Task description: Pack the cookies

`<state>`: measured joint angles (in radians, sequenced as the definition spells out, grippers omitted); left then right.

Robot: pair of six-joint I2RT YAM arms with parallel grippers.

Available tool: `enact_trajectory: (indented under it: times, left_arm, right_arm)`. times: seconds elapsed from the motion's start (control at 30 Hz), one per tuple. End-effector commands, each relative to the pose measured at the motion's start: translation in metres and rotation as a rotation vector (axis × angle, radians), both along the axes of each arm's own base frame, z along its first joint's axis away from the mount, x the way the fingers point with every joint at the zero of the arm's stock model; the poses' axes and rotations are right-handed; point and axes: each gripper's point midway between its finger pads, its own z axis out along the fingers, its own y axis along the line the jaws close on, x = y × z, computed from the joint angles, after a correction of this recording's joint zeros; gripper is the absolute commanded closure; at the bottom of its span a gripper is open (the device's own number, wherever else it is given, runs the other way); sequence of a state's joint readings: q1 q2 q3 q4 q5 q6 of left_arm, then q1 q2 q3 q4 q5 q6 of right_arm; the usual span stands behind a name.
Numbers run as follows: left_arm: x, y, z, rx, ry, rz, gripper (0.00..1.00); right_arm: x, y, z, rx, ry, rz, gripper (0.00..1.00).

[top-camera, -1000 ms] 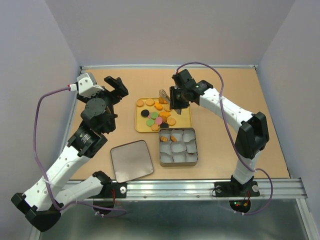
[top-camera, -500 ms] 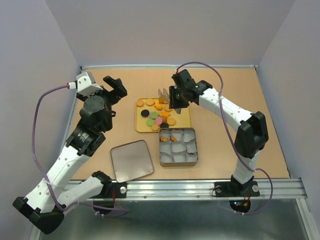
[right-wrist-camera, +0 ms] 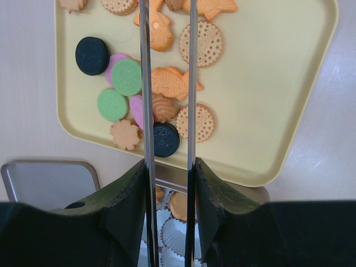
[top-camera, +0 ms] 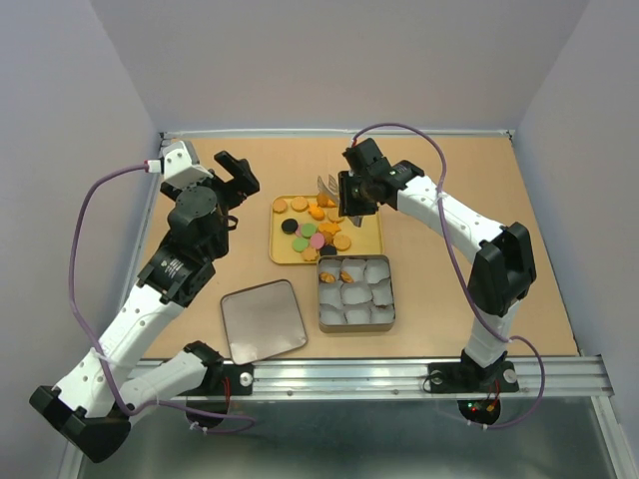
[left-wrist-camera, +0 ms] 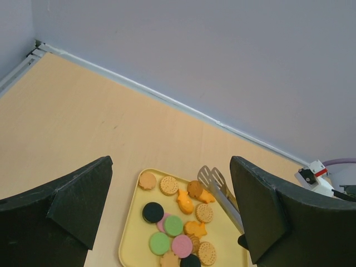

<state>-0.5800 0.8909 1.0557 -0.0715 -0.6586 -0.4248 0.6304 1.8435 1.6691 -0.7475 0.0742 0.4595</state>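
The cookies (top-camera: 315, 225) lie mostly on a yellow tray (top-camera: 371, 239) at the middle of the table (top-camera: 459, 170): tan, pink, green and black discs with a few orange shaped pieces, gathered toward the tray's left and far parts. Just near of the tray stands a square tin (top-camera: 355, 325) lined with white paper cups (top-camera: 356, 296); a few orange cookies sit in the cups of its far-left corner. The tin's lid (top-camera: 263, 319) lies flat to the left of the tin. The right end effector (top-camera: 354, 195) is closed on a pair of metal tongs (top-camera: 327, 186), whose two blades stand slightly apart above the tray's far part, with nothing seen between them. The left end effector (top-camera: 235, 178) is spread fully wide and holds nothing, raised to the left of the tray.
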Motion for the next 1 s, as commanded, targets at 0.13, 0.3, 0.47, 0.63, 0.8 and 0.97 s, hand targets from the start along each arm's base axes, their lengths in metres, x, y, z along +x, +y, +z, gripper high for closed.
enact_trajectory:
  times: [0.13,0.3,0.47,0.63,0.8,0.97]
  left_arm:
    - [0.0,0.002,0.019,-0.046,-0.05,0.004,0.03]
    - [0.002,0.0,0.019,-0.042,-0.046,-0.002,0.03]
    - [0.002,0.001,0.017,-0.039,-0.043,0.0,0.03]
    - [0.002,0.001,0.016,-0.039,-0.041,-0.002,0.03]
    - [0.001,0.004,0.013,-0.04,-0.037,0.006,0.03]
    - [0.001,0.003,0.012,-0.04,-0.034,0.006,0.04]
  right_arm:
    - [0.006,0.01,-0.005,0.026,-0.015,0.014,0.59]
    - [0.005,0.011,-0.012,0.03,0.003,0.017,0.59]
    - [0.005,0.013,-0.016,0.033,0.012,0.017,0.6]
    - [0.003,0.012,-0.021,0.028,0.022,0.016,0.6]
    - [-0.001,0.008,-0.028,0.019,0.035,0.008,0.64]
    - [-0.002,0.009,-0.028,0.023,0.035,0.011,0.71]
